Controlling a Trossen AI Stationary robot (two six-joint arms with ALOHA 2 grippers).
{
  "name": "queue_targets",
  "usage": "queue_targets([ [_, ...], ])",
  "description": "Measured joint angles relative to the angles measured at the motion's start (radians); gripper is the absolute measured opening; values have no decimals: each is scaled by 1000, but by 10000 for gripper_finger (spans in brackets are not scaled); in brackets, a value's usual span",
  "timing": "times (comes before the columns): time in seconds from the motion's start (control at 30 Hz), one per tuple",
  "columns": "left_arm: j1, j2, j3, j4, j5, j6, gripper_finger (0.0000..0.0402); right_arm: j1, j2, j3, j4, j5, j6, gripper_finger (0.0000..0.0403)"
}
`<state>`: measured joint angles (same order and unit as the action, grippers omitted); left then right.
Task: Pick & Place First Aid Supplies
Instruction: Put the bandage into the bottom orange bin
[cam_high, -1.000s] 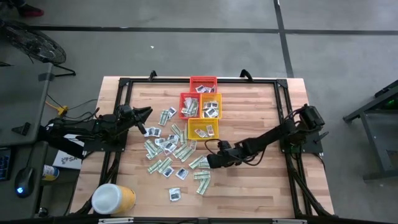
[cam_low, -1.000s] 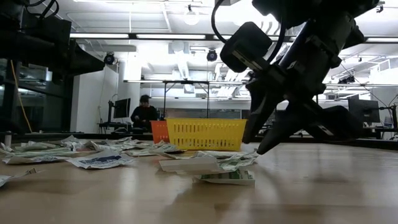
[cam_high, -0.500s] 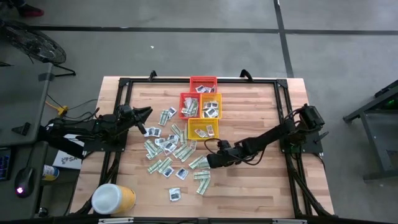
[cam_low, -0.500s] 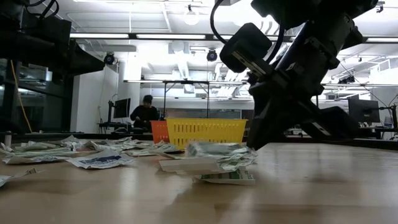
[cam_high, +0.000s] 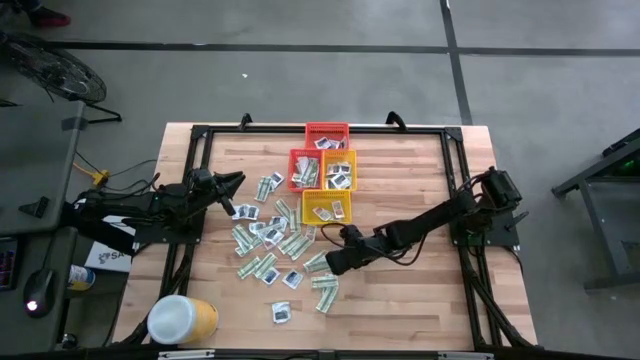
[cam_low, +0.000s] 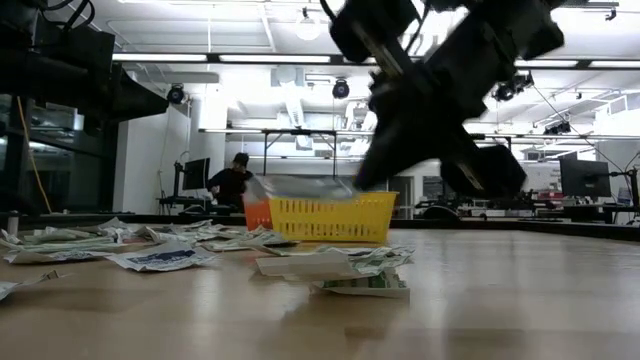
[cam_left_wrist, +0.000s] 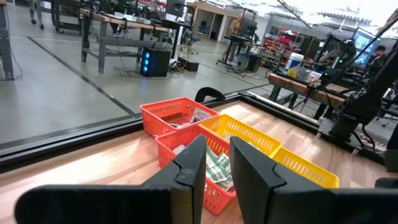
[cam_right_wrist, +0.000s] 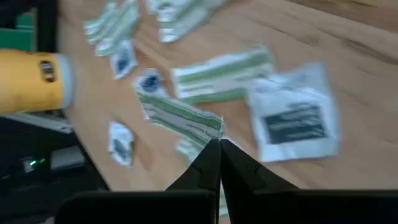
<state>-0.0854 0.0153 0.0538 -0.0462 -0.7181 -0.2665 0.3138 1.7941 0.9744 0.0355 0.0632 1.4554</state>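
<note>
Many first aid supplies, green-and-white strips and white squares, lie flat on the wooden table left of centre. My right gripper hangs above the heap's right edge, shut on one green-and-white strip packet. In the low view that packet floats above the table beside my right gripper. My left gripper waits level at the table's left side, its fingers slightly apart around nothing. My right gripper pinches one end of the strip packet between its two fingertips. The fingers slant down from the table's right side. The packet is lifted clear of the table and sticks out roughly level beyond the fingertips.
Two red baskets, an orange one and a yellow one stand clustered at the far middle, some holding packets. A big yellow tub with a white lid lies at the near left corner. Bare wood lies on the right.
My right gripper has shut on a green-and-white packet at the heap's right edge, then risen and rolled a little, drifting slightly toward the table's left. The packet has come off the table and now hangs clear above the other packets.
</note>
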Motion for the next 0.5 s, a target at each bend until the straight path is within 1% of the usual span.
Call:
queue_targets([
  [0.13,0,0,0,0,0,0,73,-10,-10,45,-2,4,-69,0],
  [0.23,0,0,0,0,0,0,73,-28,-27,86,-24,39,-124,0],
  [0.37,0,0,0,0,0,0,73,-74,-49,166,-127,93,-219,0],
  [0.5,0,0,0,0,1,0,73,-139,-51,277,-258,151,-346,0],
])
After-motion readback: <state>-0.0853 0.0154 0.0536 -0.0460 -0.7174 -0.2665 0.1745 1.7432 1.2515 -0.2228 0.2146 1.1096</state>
